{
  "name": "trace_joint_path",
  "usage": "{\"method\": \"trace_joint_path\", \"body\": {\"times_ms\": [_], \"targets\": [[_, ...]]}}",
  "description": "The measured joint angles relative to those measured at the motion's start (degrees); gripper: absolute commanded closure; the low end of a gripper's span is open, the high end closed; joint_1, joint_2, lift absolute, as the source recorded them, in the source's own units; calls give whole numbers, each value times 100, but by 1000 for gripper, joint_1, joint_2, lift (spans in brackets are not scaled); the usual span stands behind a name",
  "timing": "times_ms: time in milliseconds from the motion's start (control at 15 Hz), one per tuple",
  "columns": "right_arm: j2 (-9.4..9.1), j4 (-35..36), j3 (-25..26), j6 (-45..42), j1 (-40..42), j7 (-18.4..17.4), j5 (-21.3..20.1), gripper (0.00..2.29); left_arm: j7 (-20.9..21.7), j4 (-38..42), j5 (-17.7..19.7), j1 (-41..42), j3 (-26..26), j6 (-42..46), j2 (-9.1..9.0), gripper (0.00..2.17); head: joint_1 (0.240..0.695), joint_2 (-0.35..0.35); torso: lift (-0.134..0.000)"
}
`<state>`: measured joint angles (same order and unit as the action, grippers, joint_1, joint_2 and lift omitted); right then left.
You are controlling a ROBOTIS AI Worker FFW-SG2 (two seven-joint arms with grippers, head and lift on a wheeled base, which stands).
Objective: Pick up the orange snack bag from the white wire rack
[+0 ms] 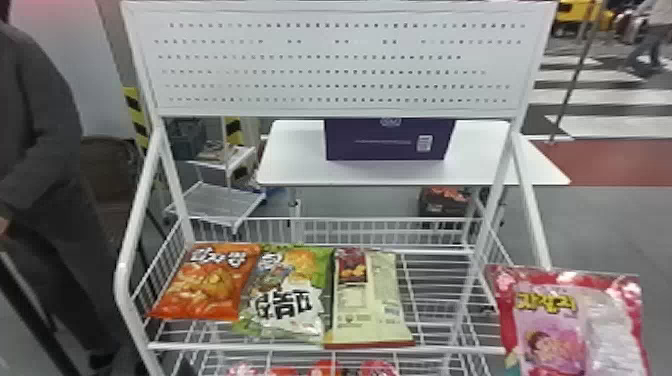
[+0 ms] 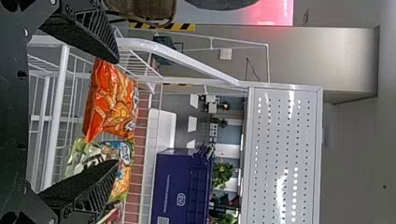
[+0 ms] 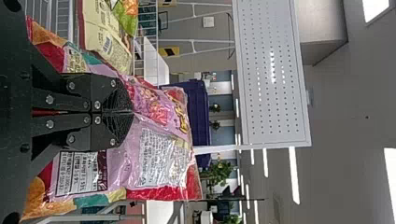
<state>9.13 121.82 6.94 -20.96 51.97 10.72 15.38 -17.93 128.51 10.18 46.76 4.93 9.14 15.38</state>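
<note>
Orange snack bag (image 1: 207,282), one of three on rack's upper shelf (image 1: 450,349); left gripper (image 2: 116,112) faces it, spread, right gripper (image 3: 132,112) pinching one pink bag (image 1: 555,320).

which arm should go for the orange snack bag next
Left, most likely: its gripper is open and facing the orange bag at the rack's left end, while the right gripper is shut on a pink bag.

My left gripper (image 2: 116,112) open wide, its two black fingers (image 2: 86,30) well apart, their ridged inner faces turned toward each other, my right gripper (image 3: 132,112) closed, its fingers (image 3: 116,95) pinched together, bolts showing on both
</note>
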Motion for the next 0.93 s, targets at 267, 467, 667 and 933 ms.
{"method": "trace_joint_path", "body": {"times_ms": [267,467,667,933], "targets": [[-15,-15,1,0,-13,0,0,2246,0,7,-5,-4,0,3,1,137,499,0,0],[-11,-18,11,0,-12,0,0,2246,0,8,-8,-15,0,2,8,137,499,0,0],[-3,-18,17,-10,-8,0,7,2246,24,-8,-28,-50,11,-10,15,137,499,0,0],[1,-26,-24,-18,-10,0,3,2246,122,-595,-99,-933,336,-441,-4,137,499,0,0]]}}
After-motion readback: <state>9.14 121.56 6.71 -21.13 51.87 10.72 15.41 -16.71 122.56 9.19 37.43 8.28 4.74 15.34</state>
